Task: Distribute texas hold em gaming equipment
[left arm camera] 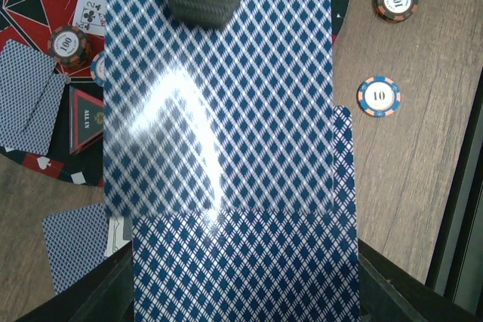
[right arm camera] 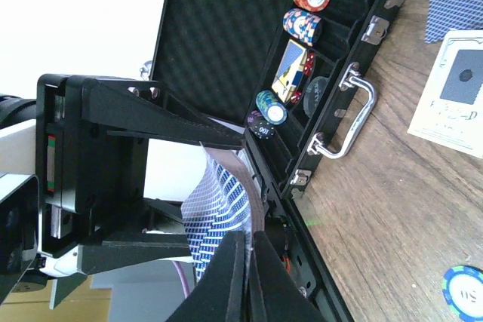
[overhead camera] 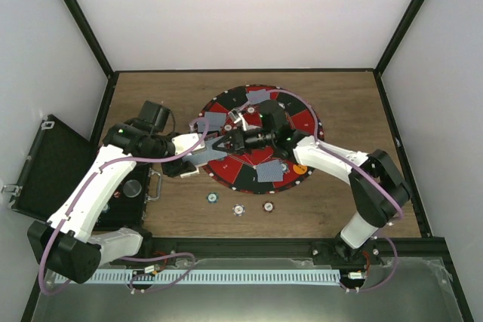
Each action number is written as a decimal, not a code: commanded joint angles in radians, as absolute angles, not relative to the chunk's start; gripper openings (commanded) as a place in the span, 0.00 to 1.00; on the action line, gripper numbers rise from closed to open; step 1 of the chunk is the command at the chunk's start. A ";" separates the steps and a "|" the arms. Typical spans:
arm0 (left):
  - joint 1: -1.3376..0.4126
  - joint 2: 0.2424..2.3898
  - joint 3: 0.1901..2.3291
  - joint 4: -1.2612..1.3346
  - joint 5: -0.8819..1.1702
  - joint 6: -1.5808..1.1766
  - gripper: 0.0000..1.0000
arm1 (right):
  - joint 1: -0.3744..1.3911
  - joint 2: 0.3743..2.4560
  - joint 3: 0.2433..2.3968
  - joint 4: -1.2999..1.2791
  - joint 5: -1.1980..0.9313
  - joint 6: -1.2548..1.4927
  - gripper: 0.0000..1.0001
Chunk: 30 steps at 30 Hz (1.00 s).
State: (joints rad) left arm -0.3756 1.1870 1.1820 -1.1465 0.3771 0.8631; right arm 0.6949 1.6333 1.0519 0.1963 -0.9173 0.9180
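Note:
My left gripper [overhead camera: 198,157] is shut on a deck of blue-checked playing cards [left arm camera: 245,262], at the left rim of the round red and black poker mat [overhead camera: 302,122]. The top card [left arm camera: 219,103] is slid forward off the deck. My right gripper [overhead camera: 229,143] reaches in from the right and is shut on that card's far end; in the right wrist view the card [right arm camera: 219,205] bends up between the closed fingers [right arm camera: 260,280]. Face-down cards [overhead camera: 270,171] lie on the mat. Three chips [overhead camera: 238,210] lie on the wood in front of the mat.
An open black chip case [overhead camera: 45,164] stands at the left; its trays hold chip stacks [right arm camera: 302,24] and it has a metal handle [right arm camera: 351,115]. Chips [left arm camera: 379,96] lie to the right of the deck. Black frame posts and white walls surround the table.

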 commanded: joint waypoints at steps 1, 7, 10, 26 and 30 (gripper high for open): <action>-0.376 1.182 1.186 -1.130 0.398 0.863 0.06 | 0.659 1.585 1.030 0.142 -0.893 0.909 0.01; -0.376 1.182 1.121 -1.097 0.348 0.875 0.06 | 0.548 1.525 0.967 0.127 -0.934 0.895 0.01; -0.374 1.184 1.082 -1.075 0.316 0.883 0.05 | 0.449 1.494 0.944 0.086 -0.949 0.847 0.01; -0.366 1.184 0.859 -0.972 0.289 0.939 0.06 | 0.104 1.833 1.170 -0.272 -0.772 0.496 0.01; -0.374 1.196 0.797 -0.917 0.282 0.938 0.06 | 0.104 1.900 1.212 -0.269 -0.768 0.493 0.01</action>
State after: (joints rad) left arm -0.3668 1.1870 0.8394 -0.9874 0.2687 0.9207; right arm 0.1059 1.8587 1.1404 -0.2276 -0.7952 0.5404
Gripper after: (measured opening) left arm 0.609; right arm 0.018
